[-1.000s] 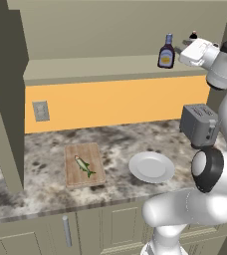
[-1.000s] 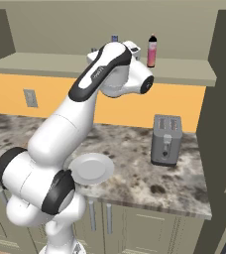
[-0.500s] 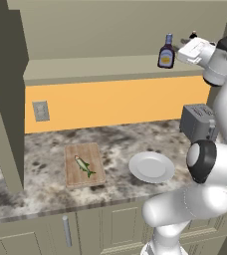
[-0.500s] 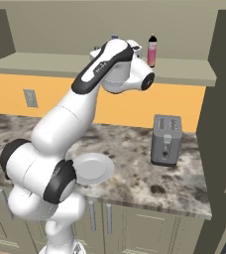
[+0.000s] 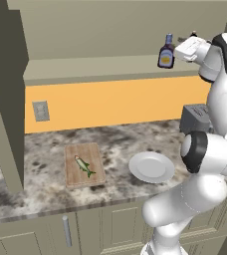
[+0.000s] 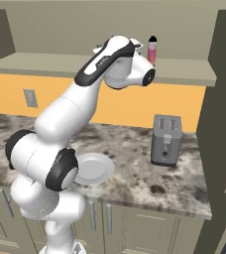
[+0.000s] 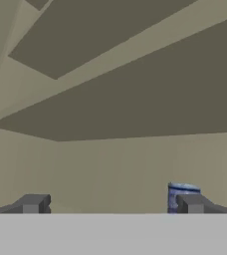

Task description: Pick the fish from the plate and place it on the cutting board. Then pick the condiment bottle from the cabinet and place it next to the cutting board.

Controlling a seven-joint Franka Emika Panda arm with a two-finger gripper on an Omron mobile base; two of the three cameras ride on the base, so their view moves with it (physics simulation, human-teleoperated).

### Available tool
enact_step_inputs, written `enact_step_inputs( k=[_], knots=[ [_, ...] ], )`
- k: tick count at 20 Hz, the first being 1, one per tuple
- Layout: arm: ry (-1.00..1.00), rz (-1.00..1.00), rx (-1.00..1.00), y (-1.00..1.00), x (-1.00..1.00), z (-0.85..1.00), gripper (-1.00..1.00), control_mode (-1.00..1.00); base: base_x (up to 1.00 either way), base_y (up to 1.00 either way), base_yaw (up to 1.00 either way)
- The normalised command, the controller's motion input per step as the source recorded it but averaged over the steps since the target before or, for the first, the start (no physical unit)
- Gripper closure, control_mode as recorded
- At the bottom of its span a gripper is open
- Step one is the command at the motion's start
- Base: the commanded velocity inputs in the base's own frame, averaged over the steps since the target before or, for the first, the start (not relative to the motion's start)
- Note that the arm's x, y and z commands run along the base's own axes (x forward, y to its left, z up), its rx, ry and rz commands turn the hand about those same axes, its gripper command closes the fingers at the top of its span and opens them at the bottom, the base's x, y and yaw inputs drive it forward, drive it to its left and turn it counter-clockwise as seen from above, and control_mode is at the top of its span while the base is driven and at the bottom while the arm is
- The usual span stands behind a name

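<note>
The fish lies on the cutting board on the counter, left of the white plate, which holds nothing. The plate also shows beside the arm's base. The condiment bottle stands upright on the cabinet shelf. My gripper hovers at shelf height just right of the bottle, apart from it. In the hand view my gripper is open and holds nothing. The bottle's bluish cap peeks from behind one fingertip.
A slim pink bottle stands on the shelf to the right of the hand. A silver toaster sits on the counter right of the plate. A wall outlet is on the orange backsplash.
The hand has edged a little left along the shelf toward the condiment bottle. The jaws stay wide open; fish, board and plate have not moved.
</note>
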Motion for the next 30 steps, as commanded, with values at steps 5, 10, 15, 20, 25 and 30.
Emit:
enact_step_inputs(
  k=[5, 10, 15, 20, 25, 30],
  knots=[
    [0.02, -0.01, 0.0, -0.01, 0.27, 0.0, -1.0, -1.0, 0.0, 0.0, 0.0],
    [0.02, -0.01, 0.0, -0.05, 0.26, 0.0, -1.0, -1.0, 0.0, 0.0, 0.0],
    [0.01, 0.0, 0.0, -0.08, 0.26, 0.0, -1.0, -1.0, 0.0, 0.0, 0.0],
    [0.01, 0.0, 0.0, -0.07, 0.24, -0.03, -1.0, -1.0, 0.0, 0.0, 0.0],
    [0.01, 0.0, 0.0, -0.03, 0.2, -0.04, -1.0, -1.0, 0.0, 0.0, 0.0],
    [0.0, 0.0, 0.0, -0.02, 0.17, 0.0, -1.0, -1.0, 0.0, 0.0, 0.0]
  ],
)
